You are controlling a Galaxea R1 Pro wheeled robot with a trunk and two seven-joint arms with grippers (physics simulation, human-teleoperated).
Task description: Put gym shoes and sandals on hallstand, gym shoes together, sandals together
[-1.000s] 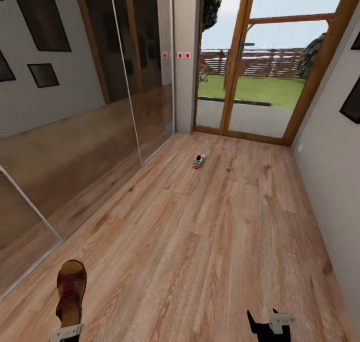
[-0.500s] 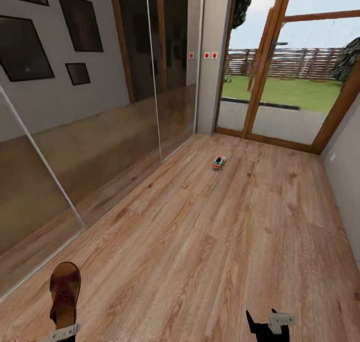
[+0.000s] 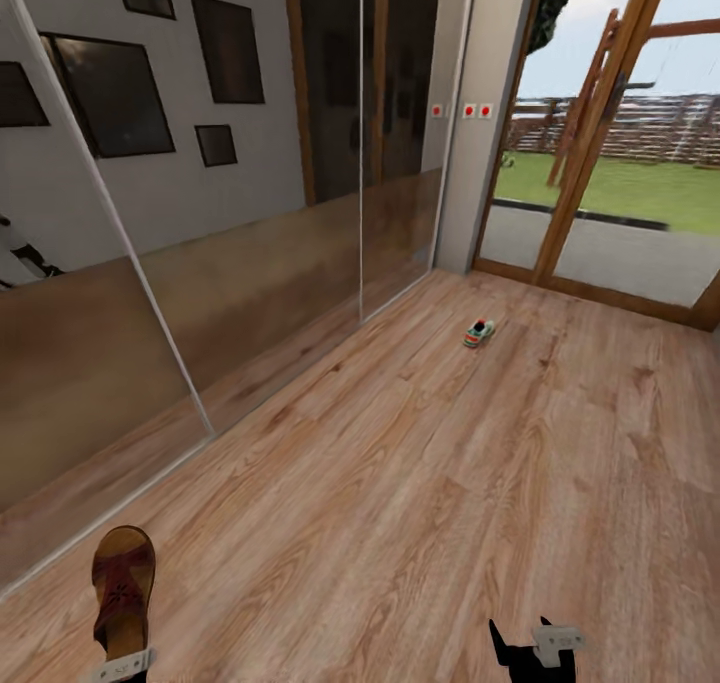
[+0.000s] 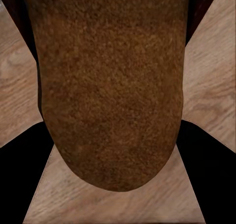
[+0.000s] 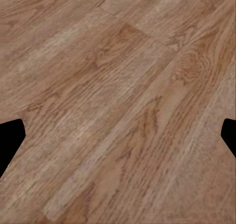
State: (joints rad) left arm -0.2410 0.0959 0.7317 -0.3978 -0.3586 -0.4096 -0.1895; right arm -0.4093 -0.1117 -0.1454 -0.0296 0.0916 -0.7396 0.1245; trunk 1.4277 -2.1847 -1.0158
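Panning leftward since 1 second ago, the head view now shows more of the mirrored wardrobe doors [image 3: 250, 293]. 1 gym shoe [image 3: 479, 333] lies far off on the corridor floor [image 3: 420, 503] near the glass patio door [image 3: 610, 213]. Left gripper [image 3: 122, 666] clamps 1 sandal [image 3: 122, 588]; right gripper [image 3: 530, 648] hangs spread apart over bare planks.

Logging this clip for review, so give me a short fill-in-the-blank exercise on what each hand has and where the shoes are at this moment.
1. The left hand is shut on a brown ____.
2. The right hand is open and holds ____.
3. One gym shoe lies on the wooden ____, far ahead near the glass door.
4. Along the robot's left side runs a mirrored ____.

Missing words: sandal; nothing; floor; wall
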